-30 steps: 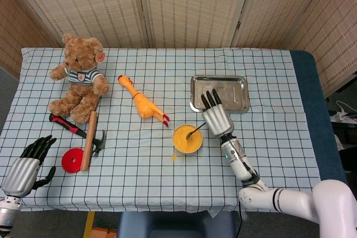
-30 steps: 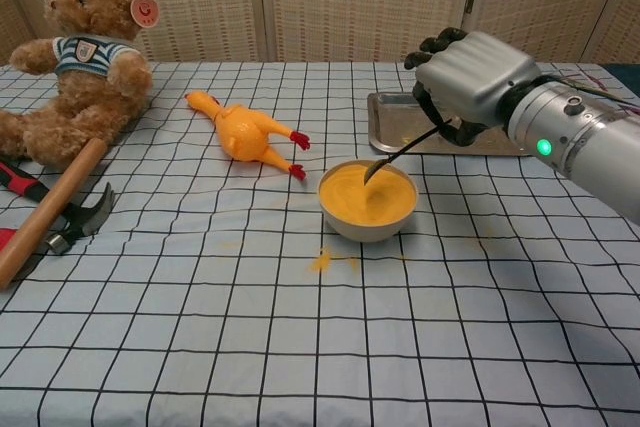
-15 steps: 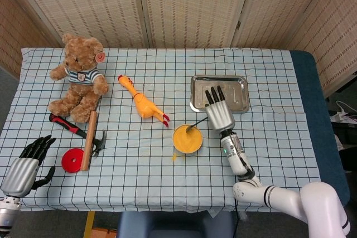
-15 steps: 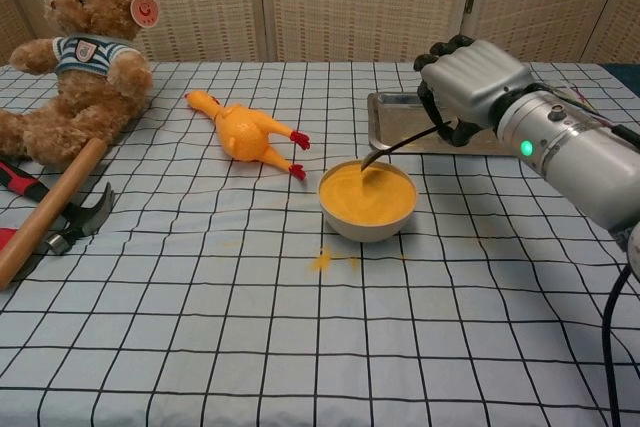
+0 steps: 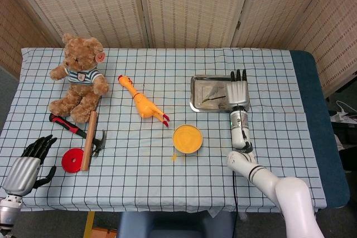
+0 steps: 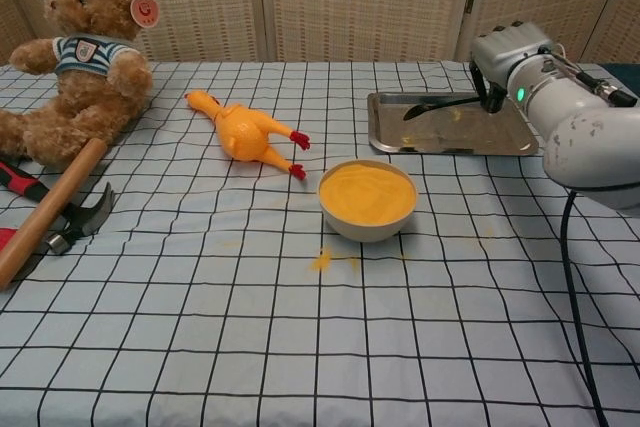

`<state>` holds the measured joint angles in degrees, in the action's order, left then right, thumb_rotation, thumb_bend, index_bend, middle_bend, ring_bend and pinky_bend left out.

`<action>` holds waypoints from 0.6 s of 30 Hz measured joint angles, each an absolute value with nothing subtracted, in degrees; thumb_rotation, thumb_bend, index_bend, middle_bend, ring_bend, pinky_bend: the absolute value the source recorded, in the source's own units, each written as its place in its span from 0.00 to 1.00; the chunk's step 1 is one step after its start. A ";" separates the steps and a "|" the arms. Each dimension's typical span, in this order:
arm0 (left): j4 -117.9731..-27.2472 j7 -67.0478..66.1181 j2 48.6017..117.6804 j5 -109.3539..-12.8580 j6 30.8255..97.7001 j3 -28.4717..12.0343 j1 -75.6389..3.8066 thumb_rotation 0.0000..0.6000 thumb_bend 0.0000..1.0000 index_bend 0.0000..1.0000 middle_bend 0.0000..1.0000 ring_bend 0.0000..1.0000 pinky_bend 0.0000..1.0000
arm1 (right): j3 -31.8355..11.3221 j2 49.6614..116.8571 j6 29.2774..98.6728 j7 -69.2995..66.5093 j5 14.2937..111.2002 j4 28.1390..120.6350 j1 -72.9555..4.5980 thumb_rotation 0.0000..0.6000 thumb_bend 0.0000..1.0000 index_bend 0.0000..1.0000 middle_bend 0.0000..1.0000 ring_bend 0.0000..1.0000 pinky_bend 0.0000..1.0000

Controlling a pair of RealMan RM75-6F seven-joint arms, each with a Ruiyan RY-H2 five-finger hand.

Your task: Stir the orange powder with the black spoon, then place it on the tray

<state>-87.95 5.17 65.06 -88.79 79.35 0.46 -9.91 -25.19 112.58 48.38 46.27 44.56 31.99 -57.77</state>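
The white bowl of orange powder (image 5: 187, 139) (image 6: 367, 197) stands mid-table with nothing in it but powder. My right hand (image 5: 238, 88) (image 6: 508, 57) is over the right end of the metal tray (image 5: 203, 85) (image 6: 440, 137). It holds the black spoon (image 5: 215, 97) (image 6: 445, 103) by the handle. The spoon points left, its bowl low over the tray floor; whether it touches I cannot tell. My left hand (image 5: 25, 168) hovers over the table's near left corner, fingers apart and holding nothing.
A little spilled orange powder (image 6: 322, 261) lies in front of the bowl. A rubber chicken (image 5: 142, 102), a teddy bear (image 5: 78, 79), a red-handled hammer (image 5: 89, 135), a wooden rod and a red disc (image 5: 71, 160) occupy the left half.
My right hand lifted the spoon out of the bowl and carried it back and to the right, over the tray. The left hand stayed put.
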 measured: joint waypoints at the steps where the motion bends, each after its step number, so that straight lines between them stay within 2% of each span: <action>1: -87.96 5.24 65.03 -88.79 79.43 0.44 -9.89 1.00 0.45 0.00 0.00 0.00 0.12 | -25.70 113.12 47.55 46.20 43.96 30.53 -58.33 1.00 0.65 0.78 0.10 0.00 0.00; 2: -87.96 5.31 64.99 -88.79 79.52 0.42 -9.86 1.00 0.45 0.00 0.00 0.00 0.12 | -26.37 113.81 46.43 46.08 43.20 28.76 -59.05 1.00 0.65 0.73 0.10 0.00 0.00; 3: -87.95 5.35 64.96 -88.80 79.58 0.42 -9.83 1.00 0.45 0.00 0.00 0.00 0.12 | -26.83 114.30 45.62 45.97 42.69 27.58 -59.54 1.00 0.65 0.64 0.10 0.00 0.00; 5: -87.92 5.40 64.93 -88.81 79.54 0.43 -9.84 1.00 0.45 0.00 0.00 0.00 0.12 | -27.62 115.15 43.86 45.42 41.95 25.67 -60.42 1.00 0.64 0.38 0.07 0.00 0.00; 8: -87.91 5.58 64.86 -88.92 79.53 0.49 -9.87 1.00 0.46 0.00 0.00 0.00 0.12 | -27.67 115.24 42.07 44.85 41.91 25.11 -60.69 1.00 0.54 0.06 0.01 0.00 0.00; 9: -87.88 5.57 64.87 -88.97 79.53 0.52 -9.86 1.00 0.46 0.00 0.00 0.00 0.12 | -27.61 115.11 41.89 45.06 41.98 25.21 -60.66 1.00 0.51 0.01 0.00 0.00 0.00; 13: -87.92 5.46 64.88 -89.07 79.46 0.63 -9.87 1.00 0.46 0.00 0.00 0.00 0.12 | -27.16 113.75 43.11 44.76 43.00 27.63 -59.92 1.00 0.44 0.00 0.00 0.00 0.00; 18: -88.22 5.10 64.83 -89.24 79.74 0.76 -9.73 1.00 0.45 0.00 0.00 0.00 0.12 | -26.50 109.68 46.64 43.85 44.43 35.49 -57.32 1.00 0.43 0.00 0.00 0.00 0.00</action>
